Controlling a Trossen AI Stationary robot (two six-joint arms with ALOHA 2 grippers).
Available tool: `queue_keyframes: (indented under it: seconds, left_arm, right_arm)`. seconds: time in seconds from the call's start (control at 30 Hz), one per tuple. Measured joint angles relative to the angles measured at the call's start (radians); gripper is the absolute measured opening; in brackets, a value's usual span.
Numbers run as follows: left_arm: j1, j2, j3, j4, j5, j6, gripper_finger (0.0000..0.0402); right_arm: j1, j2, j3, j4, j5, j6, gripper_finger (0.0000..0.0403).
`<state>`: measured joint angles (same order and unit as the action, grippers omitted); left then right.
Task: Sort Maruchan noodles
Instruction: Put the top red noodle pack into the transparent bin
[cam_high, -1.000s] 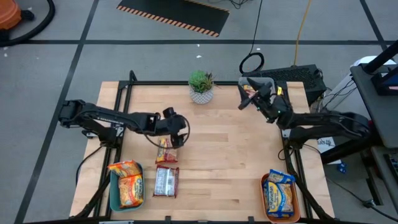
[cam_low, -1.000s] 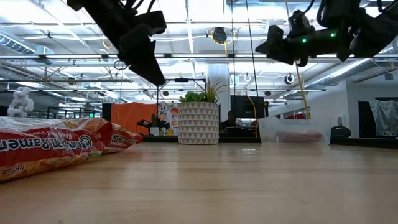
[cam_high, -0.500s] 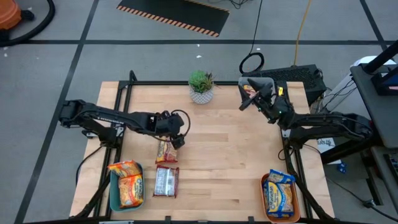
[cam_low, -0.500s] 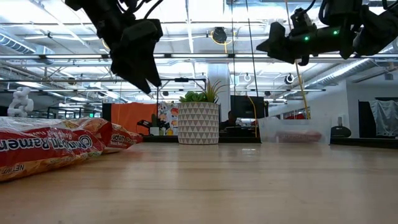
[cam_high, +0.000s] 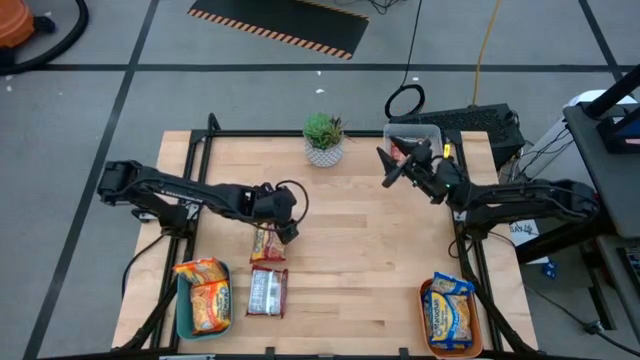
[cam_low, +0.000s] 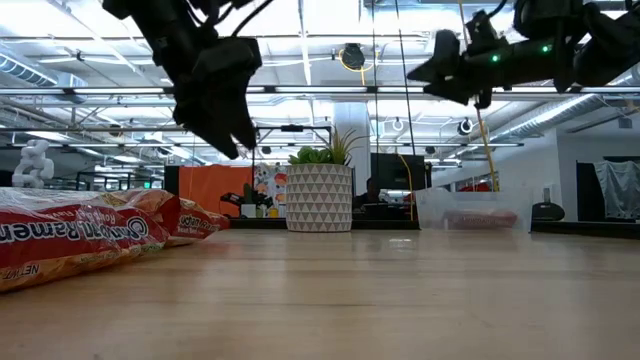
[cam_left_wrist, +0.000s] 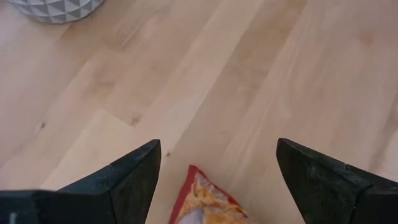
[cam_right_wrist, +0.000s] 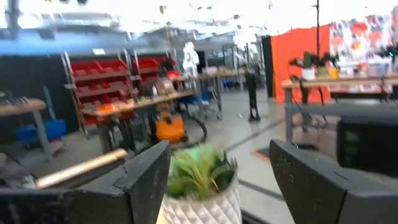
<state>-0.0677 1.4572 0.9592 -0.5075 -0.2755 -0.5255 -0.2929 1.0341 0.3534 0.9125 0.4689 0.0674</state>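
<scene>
An orange noodle packet (cam_high: 265, 243) lies flat on the table left of centre, and its end (cam_left_wrist: 202, 202) shows in the left wrist view. My left gripper (cam_high: 288, 231) hangs open well above the table near that packet's far end, tilted down. A dark red packet with a white label (cam_high: 267, 292) lies nearer the front edge. My right gripper (cam_high: 384, 167) is open and raised at the far right, pointing toward the plant (cam_high: 323, 139).
A teal tray (cam_high: 181, 316) at the front left holds two orange packets. An orange tray (cam_high: 427, 318) at the front right holds yellow-and-blue packets. A clear tub (cam_high: 425, 131) with a red packet stands at the far right. Bare wood lies across the table's middle.
My left gripper has rolled about its own axis above the orange packet and stayed open. My right gripper has swung a little toward the table's left, away from the clear tub. The packets have not moved.
</scene>
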Motion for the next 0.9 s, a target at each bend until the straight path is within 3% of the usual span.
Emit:
queue_keyframes:
  seconds: [0.67, 0.9]
  left_arm:
    - [0.014, 0.384, 0.249, -0.388, -0.044, -0.054, 0.0323]
    - [0.048, 0.409, 0.251, -0.355, 0.005, -0.019, 0.0323]
  right_arm:
    - [0.020, 0.000, 0.000, 0.068, 0.002, -0.061, 0.0265]
    - [0.020, 0.000, 0.000, 0.064, 0.002, -0.071, 0.0265]
